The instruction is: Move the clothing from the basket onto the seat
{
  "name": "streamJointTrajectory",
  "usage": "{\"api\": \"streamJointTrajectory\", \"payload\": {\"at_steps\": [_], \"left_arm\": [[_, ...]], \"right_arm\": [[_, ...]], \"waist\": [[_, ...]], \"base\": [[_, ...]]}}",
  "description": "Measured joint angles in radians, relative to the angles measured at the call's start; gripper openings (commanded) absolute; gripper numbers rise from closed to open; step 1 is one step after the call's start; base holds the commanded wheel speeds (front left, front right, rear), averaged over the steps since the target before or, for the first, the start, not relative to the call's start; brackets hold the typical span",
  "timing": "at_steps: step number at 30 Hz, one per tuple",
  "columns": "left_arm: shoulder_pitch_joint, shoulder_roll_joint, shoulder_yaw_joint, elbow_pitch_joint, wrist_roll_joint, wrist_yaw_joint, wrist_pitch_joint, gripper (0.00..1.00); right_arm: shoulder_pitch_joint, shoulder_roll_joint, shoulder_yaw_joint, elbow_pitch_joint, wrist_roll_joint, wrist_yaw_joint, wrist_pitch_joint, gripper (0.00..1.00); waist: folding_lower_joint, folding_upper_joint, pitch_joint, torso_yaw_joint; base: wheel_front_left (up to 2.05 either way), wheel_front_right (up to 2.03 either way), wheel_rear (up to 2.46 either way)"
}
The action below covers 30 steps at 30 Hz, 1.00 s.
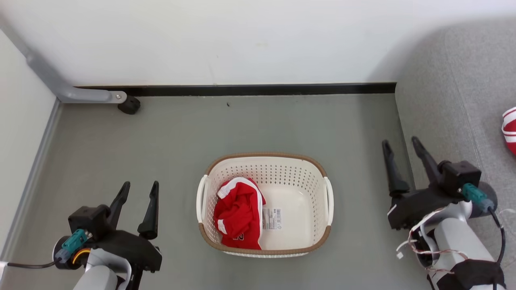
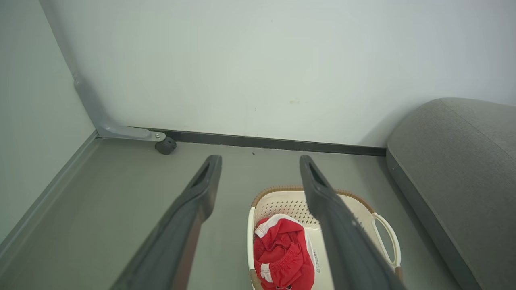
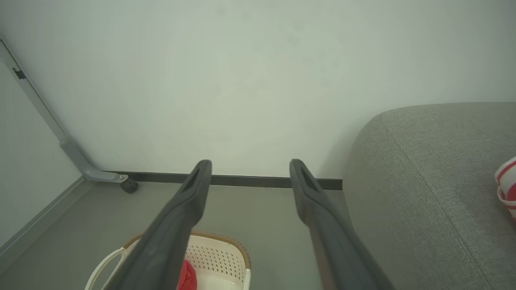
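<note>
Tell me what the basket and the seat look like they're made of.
The basket looks like smooth cream moulded plastic: perforated walls, brown woven-look rim. The seat seems upholstered in matte grey woven fabric: visible weave and stitched seam.

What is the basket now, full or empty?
Neither: one crumpled red garment lies in the left half of the basket; the rest shows bare bottom.

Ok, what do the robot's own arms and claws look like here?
The left claw and right claw each have two long dark tapering fingers, a black housing and a teal connector. Forearms are pale grey; the right carries loose white wires.
</note>
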Motion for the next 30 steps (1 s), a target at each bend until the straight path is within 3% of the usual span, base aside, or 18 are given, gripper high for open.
{"api": "streamJointTrajectory", "payload": {"at_steps": [12,30], "left_arm": [[0.113,0.021,0.053,-0.062,0.068,0.009,0.000,1.00],[0.245,-0.012,0.126,-0.153,0.142,0.034,0.000,1.00]], "right_arm": [[0.103,0.003,0.091,-0.055,0.057,0.000,-0.001,1.00],[0.260,0.008,0.087,-0.133,0.072,-0.010,-0.001,1.00]], "waist": [[0.0001,0.0000,-0.060,0.011],[0.0001,0.0002,-0.138,-0.031]], "base": [[0.00,0.00,0.00],[0.00,0.00,0.00]]}}
